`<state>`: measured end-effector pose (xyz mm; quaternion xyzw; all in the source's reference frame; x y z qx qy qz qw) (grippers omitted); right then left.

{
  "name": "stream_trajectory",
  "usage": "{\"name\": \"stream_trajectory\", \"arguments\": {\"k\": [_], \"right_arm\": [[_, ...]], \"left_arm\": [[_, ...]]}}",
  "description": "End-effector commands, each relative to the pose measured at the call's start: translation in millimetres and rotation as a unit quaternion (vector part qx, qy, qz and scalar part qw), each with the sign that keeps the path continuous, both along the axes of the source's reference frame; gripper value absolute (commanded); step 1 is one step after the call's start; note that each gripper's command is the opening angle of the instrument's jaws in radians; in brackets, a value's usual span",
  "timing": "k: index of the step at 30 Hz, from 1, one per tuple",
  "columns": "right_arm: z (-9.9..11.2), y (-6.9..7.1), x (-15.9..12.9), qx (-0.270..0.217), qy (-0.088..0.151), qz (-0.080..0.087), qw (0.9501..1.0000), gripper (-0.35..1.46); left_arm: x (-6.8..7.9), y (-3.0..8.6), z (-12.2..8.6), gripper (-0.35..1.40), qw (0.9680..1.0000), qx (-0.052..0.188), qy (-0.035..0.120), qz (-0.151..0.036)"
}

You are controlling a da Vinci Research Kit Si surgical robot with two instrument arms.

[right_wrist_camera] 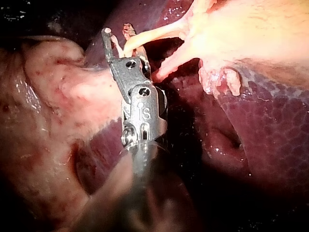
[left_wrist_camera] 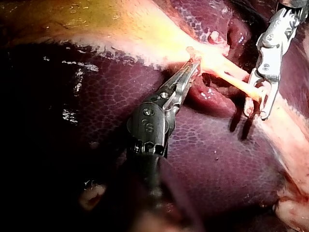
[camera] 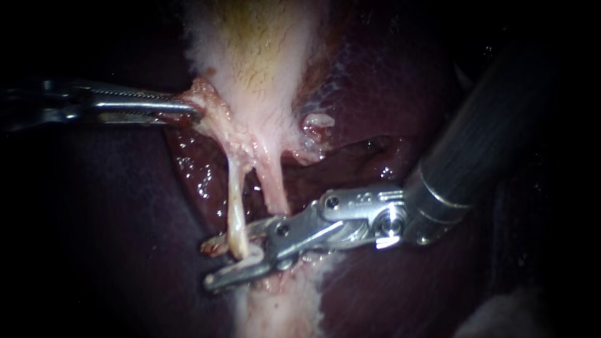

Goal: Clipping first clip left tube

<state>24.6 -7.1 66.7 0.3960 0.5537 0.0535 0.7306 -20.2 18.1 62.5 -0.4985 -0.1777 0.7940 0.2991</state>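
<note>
Pale left tube (camera: 236,213) lies between the right instrument's (camera: 208,265) spread jaws, while at the tube's upper end the left instrument's (camera: 193,109) jaws pinch the gallbladder's (camera: 263,62) lower edge.

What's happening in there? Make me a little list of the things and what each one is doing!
left instrument: comes in from the left, shut on the pale edge of the gallbladder
right instrument: open, straddling the left tube near its lower end
left tube: thin, pale, hanging down from the gallbladder
right tube: beside the left tube, nothing gripping it
liver: dark red, lying behind everything
</note>
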Motion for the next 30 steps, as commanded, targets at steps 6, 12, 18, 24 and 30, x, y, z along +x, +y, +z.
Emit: {"name": "stream_trajectory", "arguments": {"k": [6, 12, 18, 24, 30], "right_arm": [[0.2, 0.2, -0.1, -0.003, -0.005, -0.002, 1.0000, -0.13], [0.0, 0.5, -0.4, -0.006, -0.014, -0.008, 0.9999, -0.35], [-0.4, 1.1, -0.6, 0.007, -0.033, -0.011, 0.9994, -0.35], [-0.3, 1.0, -0.6, 0.009, -0.034, -0.010, 0.9993, -0.35], [-0.3, 1.0, -0.6, 0.011, -0.036, -0.010, 0.9992, -0.35]], "left_arm": [[0.0, 0.0, 0.0, -0.35, 1.0000, 0.000, 0.000, 0.000], [0.0, 0.0, 0.0, -0.35, 1.0000, 0.000, 0.000, 0.000], [0.0, 0.0, 0.0, -0.35, 1.0000, 0.000, 0.000, 0.000], [0.0, 0.0, 0.0, -0.35, 1.0000, 0.000, 0.000, 0.000], [0.0, 0.0, 0.0, -0.35, 1.0000, 0.000, 0.000, 0.000]]}}
